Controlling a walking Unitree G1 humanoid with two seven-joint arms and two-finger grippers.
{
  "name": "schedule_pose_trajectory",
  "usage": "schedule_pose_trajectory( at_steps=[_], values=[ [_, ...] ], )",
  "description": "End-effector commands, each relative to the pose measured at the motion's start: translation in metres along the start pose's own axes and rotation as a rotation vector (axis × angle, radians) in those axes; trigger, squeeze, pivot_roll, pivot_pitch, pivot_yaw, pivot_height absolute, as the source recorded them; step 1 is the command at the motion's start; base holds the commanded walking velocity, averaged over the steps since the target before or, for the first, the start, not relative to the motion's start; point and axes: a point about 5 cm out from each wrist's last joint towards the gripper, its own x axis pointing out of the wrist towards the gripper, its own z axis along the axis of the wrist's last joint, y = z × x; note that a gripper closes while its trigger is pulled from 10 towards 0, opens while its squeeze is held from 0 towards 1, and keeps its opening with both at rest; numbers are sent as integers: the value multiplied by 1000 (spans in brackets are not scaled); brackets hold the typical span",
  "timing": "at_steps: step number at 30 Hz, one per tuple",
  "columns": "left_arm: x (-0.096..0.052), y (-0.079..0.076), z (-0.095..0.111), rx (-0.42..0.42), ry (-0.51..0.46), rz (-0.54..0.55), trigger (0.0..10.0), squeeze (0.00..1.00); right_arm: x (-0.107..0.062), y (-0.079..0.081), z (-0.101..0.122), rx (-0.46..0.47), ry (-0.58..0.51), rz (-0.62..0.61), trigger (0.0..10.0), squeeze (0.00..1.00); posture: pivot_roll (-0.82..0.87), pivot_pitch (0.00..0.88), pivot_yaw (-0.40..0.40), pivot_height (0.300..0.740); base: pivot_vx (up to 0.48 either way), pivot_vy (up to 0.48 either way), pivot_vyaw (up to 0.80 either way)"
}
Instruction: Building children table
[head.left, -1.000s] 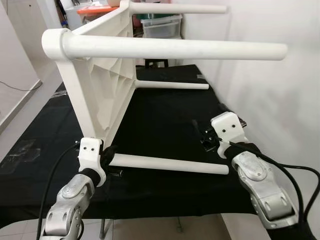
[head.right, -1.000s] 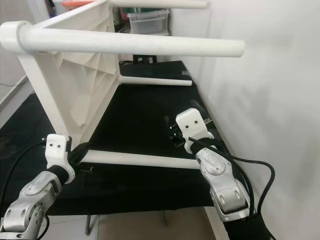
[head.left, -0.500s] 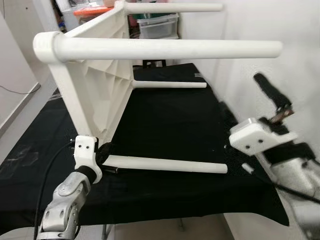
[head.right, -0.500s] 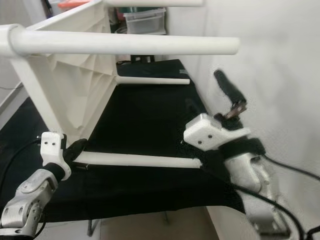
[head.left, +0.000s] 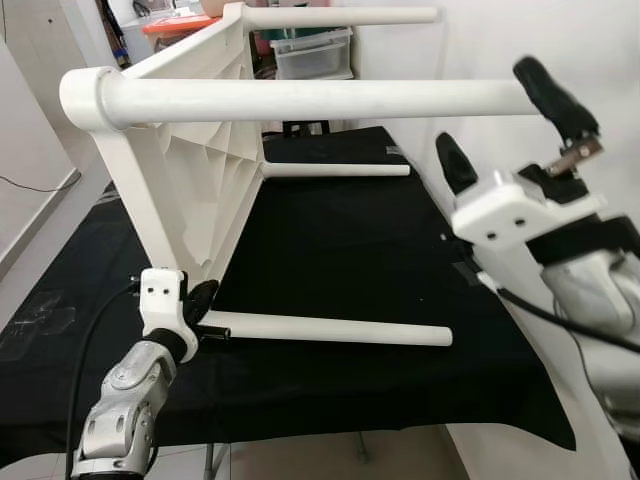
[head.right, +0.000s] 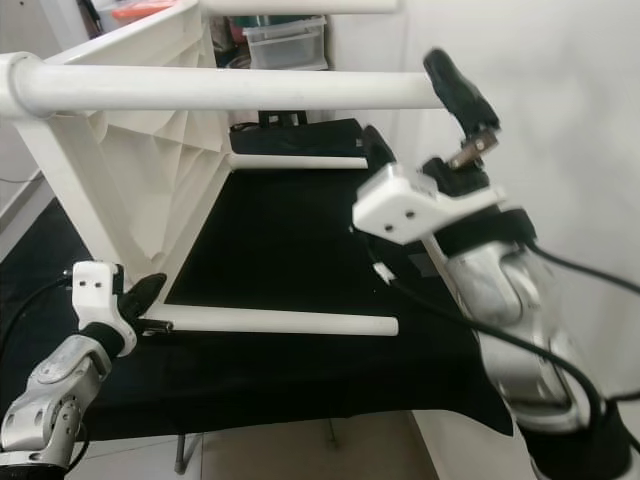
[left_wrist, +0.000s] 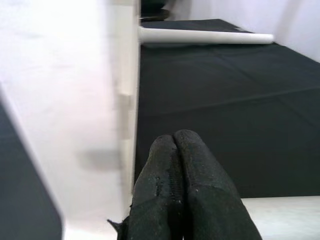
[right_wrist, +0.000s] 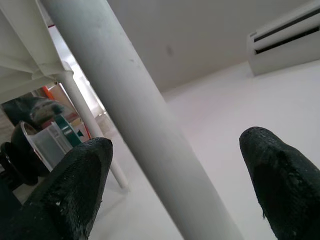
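On black-draped worktop (head.left: 330, 250), catalogued from the robot's left to its right.

Item 1. Left gripper (head.left: 203, 300): fingers pressed together, nothing between them, as the left wrist view confirms with both black pads (left_wrist: 190, 200) shut flat. Tips rest at the near bottom corner of the tabletop panel, just beside the root of the lower near leg; contact with the leg cannot be told.

Item 2. Children's table (head.left: 190, 170), white plastic, lying on its side. Tabletop panel stands on edge ahead of the left jaws, ribbed underside facing the robot's right.

Item 3. Four legs, all fitted, long axes running horizontally from the panel toward the robot's right. Lower near leg (head.left: 330, 328) lies on the cloth, extending away from the left jaws. Lower far leg (head.left: 335, 169) lies beyond it. Upper near leg (head.left: 310, 98) and upper far leg (head.left: 340, 16) are held in the air.

Item 4. Right gripper (head.left: 500, 125): raised, fingers spread wide. Free end of the upper near leg sits between the jaws, crossing the gap without touching either pad in the right wrist view (right_wrist: 150, 130).

Judgement: right arm is the nearer to that leg; closing across its axis would grasp it.

Item 5. Storage boxes (head.left: 315, 50) behind the worktop.
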Motion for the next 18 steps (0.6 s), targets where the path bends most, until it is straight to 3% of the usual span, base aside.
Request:
schedule_pose_trajectory(
  at_steps=[1, 17, 18],
  values=[
    [-1, 4, -1, -12, -3, 23, 10000, 0, 5, 7, 2, -1, -13, 41, 10000, 0, -112, 0, 57, 740, 0, 0, 0],
    [-2, 8, -2, -39, -17, 59, 10000, 0, 44, 12, 9, 2, -79, 132, 10000, 0, -116, 0, 35, 740, 0, 0, 0],
    [-2, 10, -2, -47, -21, 72, 10000, 0, 50, 13, 7, -9, -65, 161, 0, 0, -120, 0, 30, 740, 0, 0, 0]
  ],
)
